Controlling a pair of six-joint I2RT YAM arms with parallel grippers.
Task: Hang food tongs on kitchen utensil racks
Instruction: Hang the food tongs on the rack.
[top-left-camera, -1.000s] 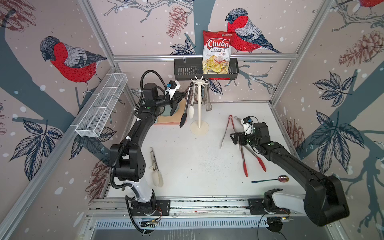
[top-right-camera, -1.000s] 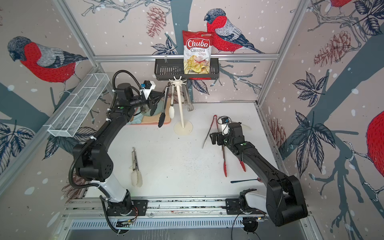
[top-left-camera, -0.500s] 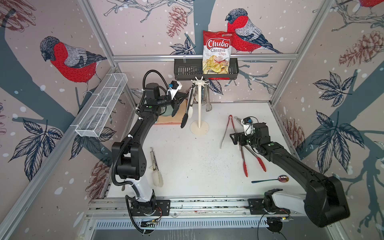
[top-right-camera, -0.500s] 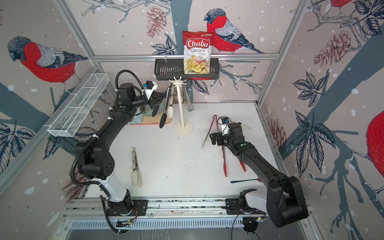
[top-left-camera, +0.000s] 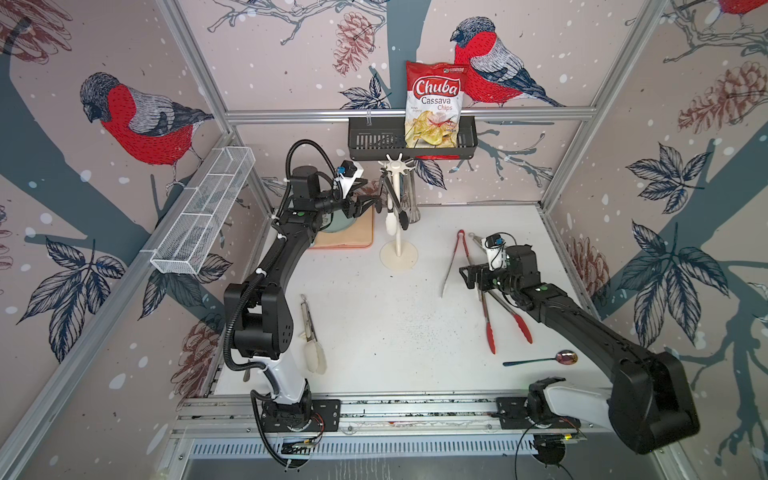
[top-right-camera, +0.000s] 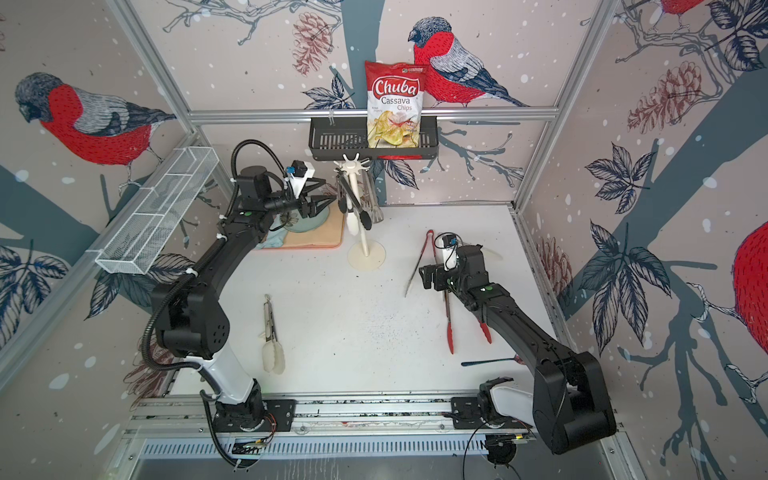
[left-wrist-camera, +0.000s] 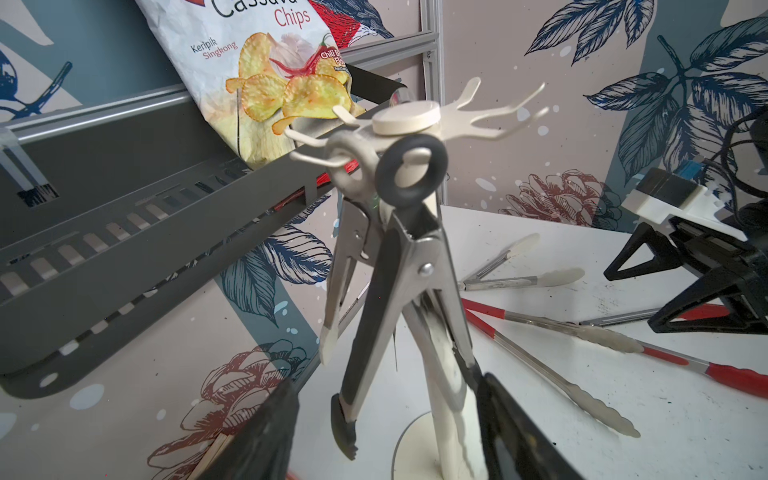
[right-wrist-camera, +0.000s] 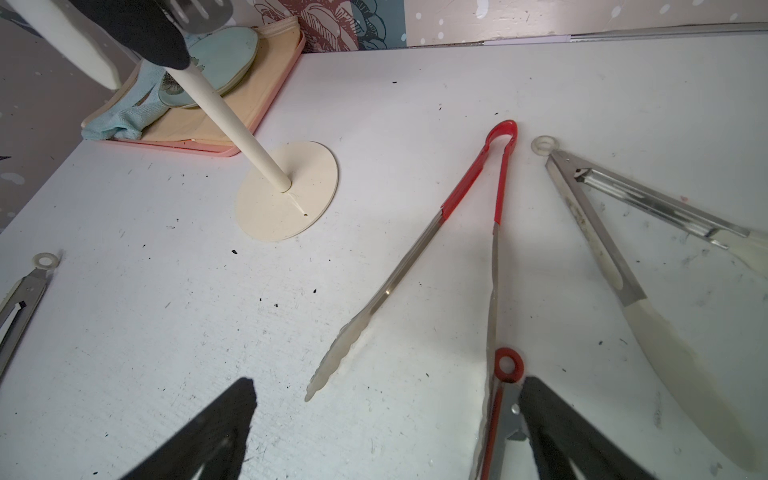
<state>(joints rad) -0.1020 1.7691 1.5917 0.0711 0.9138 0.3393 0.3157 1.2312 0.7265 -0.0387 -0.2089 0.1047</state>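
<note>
Worktop (top-left-camera: 395, 324): utensil rack (top-left-camera: 398, 239) upright near back edge, middle. Black-tipped tongs (left-wrist-camera: 390, 266) hang by their ring from a rack hook, between the parted jaws of left gripper (left-wrist-camera: 386, 386). Right gripper (right-wrist-camera: 388, 382) gapes wide, empty, low over red-ring tongs (right-wrist-camera: 505, 370) lying toward right edge. White-tipped tongs (top-left-camera: 311, 336) lie near left edge.

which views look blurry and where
Left wrist view: the left gripper's fingers are soft, the black-ringed tongs sharp. Right wrist view: the right gripper's fingers blur up close. In both top views the chips bag print reads crisp.
</note>
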